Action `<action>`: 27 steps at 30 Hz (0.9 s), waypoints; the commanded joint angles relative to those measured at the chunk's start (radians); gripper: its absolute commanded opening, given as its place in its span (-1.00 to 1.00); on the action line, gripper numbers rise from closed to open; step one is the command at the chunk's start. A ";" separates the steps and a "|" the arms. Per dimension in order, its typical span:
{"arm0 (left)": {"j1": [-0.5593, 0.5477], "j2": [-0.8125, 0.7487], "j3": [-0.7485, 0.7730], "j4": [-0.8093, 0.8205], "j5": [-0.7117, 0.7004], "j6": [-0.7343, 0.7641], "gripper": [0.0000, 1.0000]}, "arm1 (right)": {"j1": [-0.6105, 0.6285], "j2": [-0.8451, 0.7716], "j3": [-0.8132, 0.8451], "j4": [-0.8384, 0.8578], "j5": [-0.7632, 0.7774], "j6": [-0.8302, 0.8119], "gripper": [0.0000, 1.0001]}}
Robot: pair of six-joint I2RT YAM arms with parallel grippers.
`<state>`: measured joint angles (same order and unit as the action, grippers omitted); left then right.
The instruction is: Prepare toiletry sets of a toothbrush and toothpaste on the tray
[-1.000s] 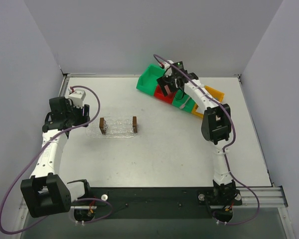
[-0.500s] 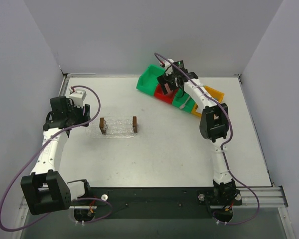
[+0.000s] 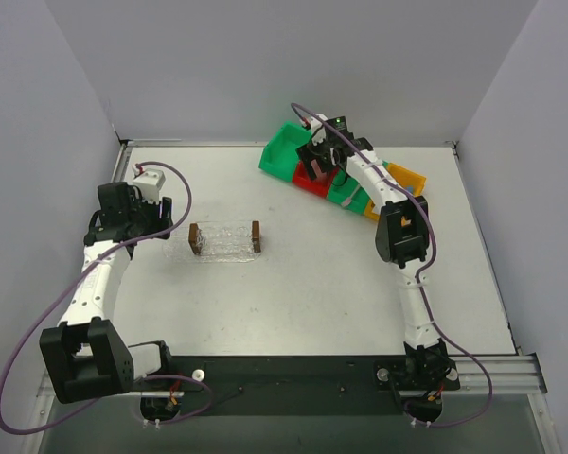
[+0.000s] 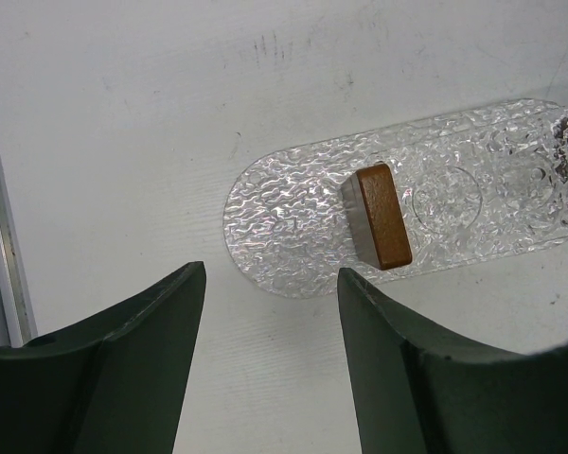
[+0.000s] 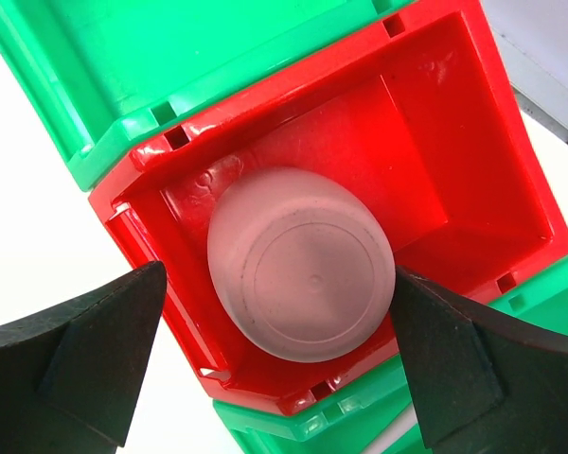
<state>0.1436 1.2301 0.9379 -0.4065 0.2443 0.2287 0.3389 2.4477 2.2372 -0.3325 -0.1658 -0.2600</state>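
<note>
The clear tray [image 3: 225, 243] with a brown block [image 3: 195, 238] at each short end lies left of centre. My left gripper [image 3: 170, 230] is open and empty just left of it; in the left wrist view the tray's rounded end [image 4: 284, 222] and one block [image 4: 379, 216] lie just beyond the left gripper [image 4: 270, 274]. My right gripper [image 3: 314, 168] is open above the red bin [image 3: 308, 184]. In the right wrist view the right gripper [image 5: 279, 274] has a finger on each side of an upturned pink cup [image 5: 303, 274]. A pale strip [image 3: 351, 200] lies in the neighbouring green bin; toothbrush and toothpaste are not identifiable.
A row of bins runs along the back right: a green bin [image 3: 286, 149], the red one, another green bin [image 3: 345, 192] and a yellow bin [image 3: 404, 178]. In the right wrist view the red bin's wall [image 5: 454, 161] sits between green bins [image 5: 199, 57].
My right arm has shifted slightly left, bringing its gripper more squarely over the red bin. My left arm has barely moved.
</note>
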 commanded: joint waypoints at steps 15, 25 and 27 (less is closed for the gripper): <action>-0.007 0.028 0.013 0.055 0.012 0.000 0.36 | -0.011 -0.004 0.038 -0.017 -0.035 -0.001 0.25; -0.009 -0.012 -0.002 0.052 0.009 0.021 0.36 | -0.008 -0.101 -0.100 -0.031 -0.093 0.004 -0.43; -0.009 -0.017 -0.007 0.048 0.010 0.024 0.36 | -0.005 -0.114 -0.140 -0.034 -0.107 -0.002 -0.48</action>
<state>0.1383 1.2514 0.9360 -0.3981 0.2440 0.2329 0.3340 2.4104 2.1696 -0.2993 -0.2111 -0.2646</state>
